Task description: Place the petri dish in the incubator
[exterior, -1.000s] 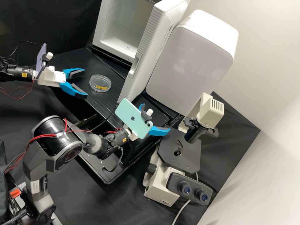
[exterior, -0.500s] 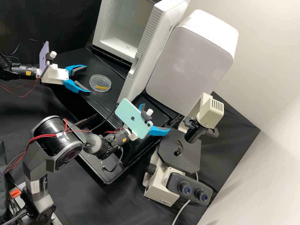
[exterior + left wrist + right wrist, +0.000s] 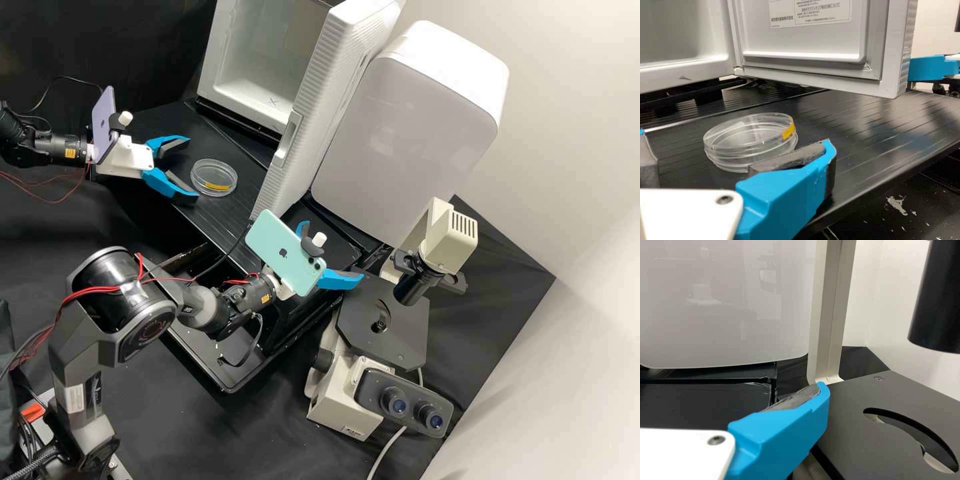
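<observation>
Dish (image 3: 214, 177): clear, round and lidded, with a yellow strip (image 3: 788, 131) on its side. It lies flat on the black ribbed tray (image 3: 227, 220), towards the tray's far end and outside the incubator.
Incubator (image 3: 253, 60): white, standing at the tray's far end with its chamber open. Its door (image 3: 320, 100) is swung out along the tray's right edge, near the dish.
Left gripper (image 3: 193, 167): low over the tray's left edge, pointing across at the dish. Its fingers (image 3: 790, 175) are spread wide and hold nothing.
Dish relative to left gripper: just ahead of the fingertips, in line with the gap between them. In the high view it is not yet between the fingers. In the left wrist view one fingertip overlaps the dish's near rim, and whether they touch cannot be told.
Right gripper (image 3: 347, 278): off the tray's right edge towards its near end, just beside the black stage of the microscope (image 3: 373, 373), well apart from the dish. It is spread wide.
</observation>
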Motion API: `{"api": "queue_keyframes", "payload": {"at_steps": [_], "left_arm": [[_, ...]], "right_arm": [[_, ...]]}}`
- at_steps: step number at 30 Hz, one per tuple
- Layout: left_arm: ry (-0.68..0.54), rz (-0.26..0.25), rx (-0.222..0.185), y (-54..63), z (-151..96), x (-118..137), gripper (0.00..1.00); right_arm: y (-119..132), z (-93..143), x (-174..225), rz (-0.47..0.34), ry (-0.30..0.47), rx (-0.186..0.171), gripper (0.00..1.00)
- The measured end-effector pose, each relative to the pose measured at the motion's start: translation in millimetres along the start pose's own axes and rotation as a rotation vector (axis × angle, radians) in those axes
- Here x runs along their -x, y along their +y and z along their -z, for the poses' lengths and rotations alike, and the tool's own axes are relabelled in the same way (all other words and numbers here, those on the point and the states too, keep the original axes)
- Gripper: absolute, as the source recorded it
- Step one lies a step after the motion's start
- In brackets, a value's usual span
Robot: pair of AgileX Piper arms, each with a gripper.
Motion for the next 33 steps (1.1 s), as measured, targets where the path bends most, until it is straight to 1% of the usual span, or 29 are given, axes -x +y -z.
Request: {"api": "queue_keyframes", "payload": {"at_steps": [3, 4, 7, 15, 24, 27, 28, 31, 33], "left_arm": [[0.003, 0.013, 0.0, -1.2, 0, 0, 1.0], [0.003, 0.021, -0.009, -2.1, 0, 0, 1.0], [0.002, 0.021, -0.031, -2.5, -3, -1, 1.0], [0.011, 0.013, -0.061, -1.9, -6, -2, 1.0], [0.022, 0.014, -0.057, -2.8, -4, -4, 1.0], [0.023, 0.017, -0.041, -3.7, -4, -6, 1.0], [0.022, 0.015, -0.024, -3.2, -3, -8, 1.0], [0.015, 0.018, -0.002, -2.9, -4, -11, 1.0], [0.011, 0.022, 0.003, -2.9, -4, -13, 1.0]], "right_arm": [[0, 0, 0, 0.0, 0.0, 0.0, 1.0], [0, 0, 0, 0.0, 0.0, 0.0, 1.0], [0, 0, 0, 0.0, 0.0, 0.0, 1.0], [0, 0, 0, 0.0, 0.0, 0.0, 1.0], [0, 0, 0, 0.0, 0.0, 0.0, 1.0], [0, 0, 0, 0.0, 0.0, 0.0, 1.0], [0, 0, 0, 0.0, 0.0, 0.0, 1.0], [0, 0, 0, 0.0, 0.0, 0.0, 1.0], [0, 0, 0, 0.0, 0.0, 0.0, 1.0]]}}
